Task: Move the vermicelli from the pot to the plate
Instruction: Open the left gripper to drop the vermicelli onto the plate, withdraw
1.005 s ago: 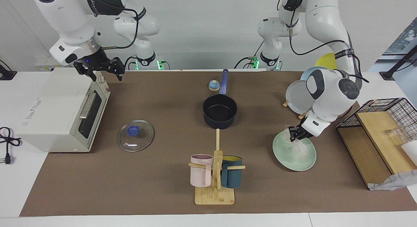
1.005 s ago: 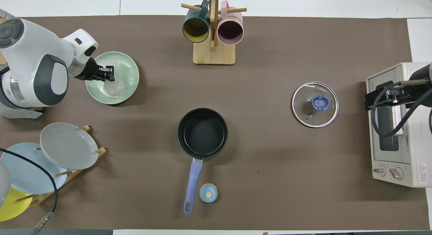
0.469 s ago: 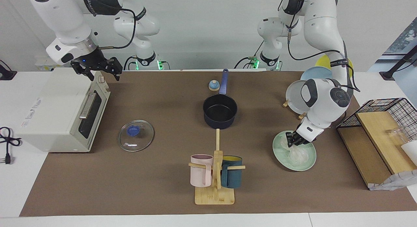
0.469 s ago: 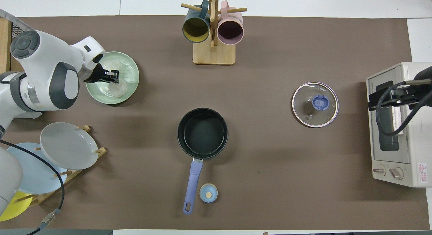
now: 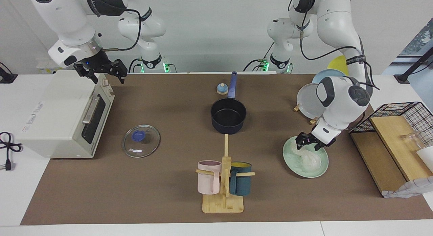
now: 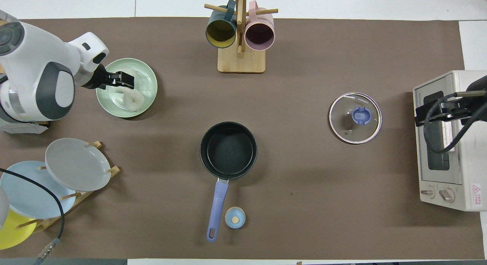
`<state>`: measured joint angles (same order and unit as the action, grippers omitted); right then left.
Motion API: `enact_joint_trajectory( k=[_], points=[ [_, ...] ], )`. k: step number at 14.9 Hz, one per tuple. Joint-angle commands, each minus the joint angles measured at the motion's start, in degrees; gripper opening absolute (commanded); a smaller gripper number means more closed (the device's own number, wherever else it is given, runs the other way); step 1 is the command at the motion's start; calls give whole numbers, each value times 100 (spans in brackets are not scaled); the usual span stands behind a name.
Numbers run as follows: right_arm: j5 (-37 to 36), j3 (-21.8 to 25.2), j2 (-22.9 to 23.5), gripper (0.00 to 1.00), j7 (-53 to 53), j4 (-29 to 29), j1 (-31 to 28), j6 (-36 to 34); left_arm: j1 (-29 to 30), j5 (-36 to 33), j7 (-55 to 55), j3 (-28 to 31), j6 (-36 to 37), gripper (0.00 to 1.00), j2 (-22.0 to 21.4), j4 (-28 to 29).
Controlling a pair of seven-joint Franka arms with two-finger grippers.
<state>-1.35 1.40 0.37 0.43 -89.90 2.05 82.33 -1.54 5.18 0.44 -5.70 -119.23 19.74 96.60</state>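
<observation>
The vermicelli (image 5: 309,158) lies as a whitish bundle on the mint-green plate (image 5: 291,158), toward the left arm's end of the table. It also shows in the overhead view (image 6: 131,99) on the plate (image 6: 110,105). My left gripper (image 5: 308,144) is open and empty just above the plate's robot-side rim, over the noodles' edge, and shows from overhead (image 6: 128,79). The navy pot (image 5: 228,115) stands mid-table with nothing inside, its handle toward the robots; from overhead (image 6: 228,150) its black inside shows. My right gripper (image 5: 105,75) waits open above the toaster oven.
A toaster oven (image 5: 64,114) stands at the right arm's end, a glass lid (image 5: 141,140) beside it. A mug rack (image 5: 223,181) stands farther from the robots than the pot. A plate rack (image 5: 313,100) and a wire basket (image 5: 399,117) flank the left arm.
My left gripper has opened and let go of the vermicelli, which now rests on the plate. The gripper has stayed at about the same height. The right arm has barely moved.
</observation>
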Motion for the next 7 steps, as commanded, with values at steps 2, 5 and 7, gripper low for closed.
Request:
enact_joint_trajectory(
  k=[2, 5, 7],
  points=[
    [39, -8, -63, 100, -17, -72, -55, -68, 40, -114, -552, -11, 838, 100, -768, -123],
    [144, 0, -63, 100, 1, -63, -55, -68, 48, -131, -676, -10, 1734, 100, -1427, -238],
    [127, 53, -63, 100, 1, -72, -47, -33, 5, -393, -842, -28, 2227, 100, -1727, -229]
  ],
)
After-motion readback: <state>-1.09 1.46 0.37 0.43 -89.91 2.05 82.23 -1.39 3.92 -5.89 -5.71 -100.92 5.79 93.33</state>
